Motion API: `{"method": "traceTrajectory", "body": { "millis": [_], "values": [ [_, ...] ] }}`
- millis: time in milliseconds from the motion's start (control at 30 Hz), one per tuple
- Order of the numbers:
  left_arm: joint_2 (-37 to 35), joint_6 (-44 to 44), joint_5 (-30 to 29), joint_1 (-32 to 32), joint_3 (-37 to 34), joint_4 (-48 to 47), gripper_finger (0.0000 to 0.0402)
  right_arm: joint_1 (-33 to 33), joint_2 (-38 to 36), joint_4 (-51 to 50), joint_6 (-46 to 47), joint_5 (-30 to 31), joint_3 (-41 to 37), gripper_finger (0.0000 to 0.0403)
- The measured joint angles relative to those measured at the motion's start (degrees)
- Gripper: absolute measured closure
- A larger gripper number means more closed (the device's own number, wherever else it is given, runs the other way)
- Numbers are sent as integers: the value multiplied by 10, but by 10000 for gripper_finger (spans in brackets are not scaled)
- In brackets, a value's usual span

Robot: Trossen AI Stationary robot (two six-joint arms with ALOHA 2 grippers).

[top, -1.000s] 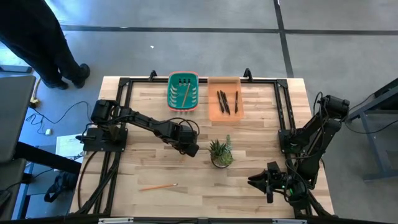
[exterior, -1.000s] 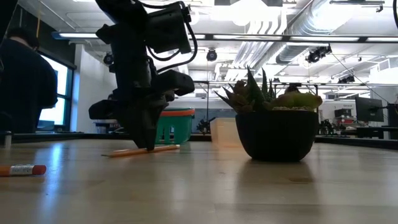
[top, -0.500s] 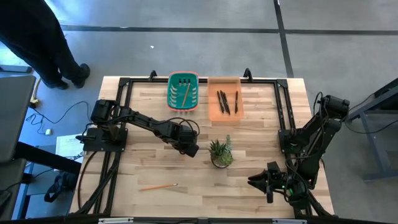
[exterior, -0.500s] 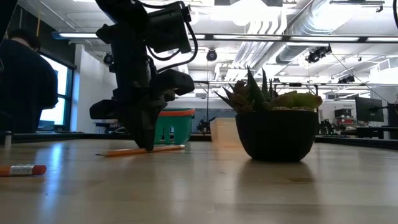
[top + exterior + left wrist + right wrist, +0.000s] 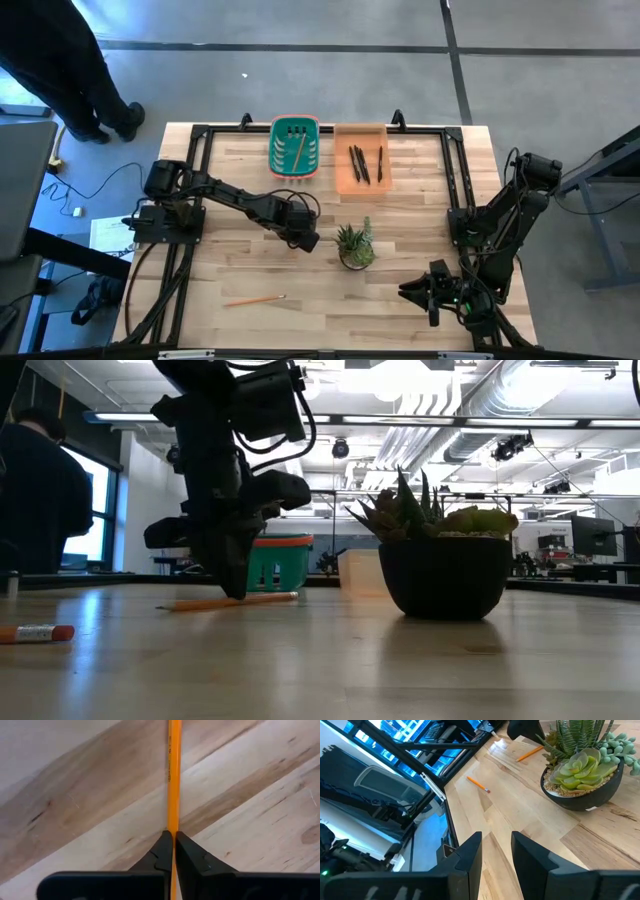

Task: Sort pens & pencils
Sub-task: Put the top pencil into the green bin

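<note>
I see the left gripper (image 5: 309,240) down at table level mid-table, just left of the potted succulent (image 5: 354,246), fingers (image 5: 162,855) clamped on a pencil (image 5: 173,775) lying on the wood. Second pencil (image 5: 254,299) lies loose near the front edge. One more pencil (image 5: 297,148) sits in the green basket (image 5: 294,125), pens (image 5: 361,163) in the orange tray (image 5: 340,178). Right gripper (image 5: 496,851) is parked front-right, fingers apart, holding nothing.

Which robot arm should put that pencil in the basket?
The left. Its gripper is already shut on a pencil, nearer the green basket. The right gripper waits open at the table's near edge.
</note>
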Motion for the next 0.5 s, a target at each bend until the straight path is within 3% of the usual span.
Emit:
{"method": "traceTrajectory", "body": {
  "millis": [500],
  "values": [
    [-4,0,0,0,0,0,401,0,0,3,0,0,0,306]
  ]
}}
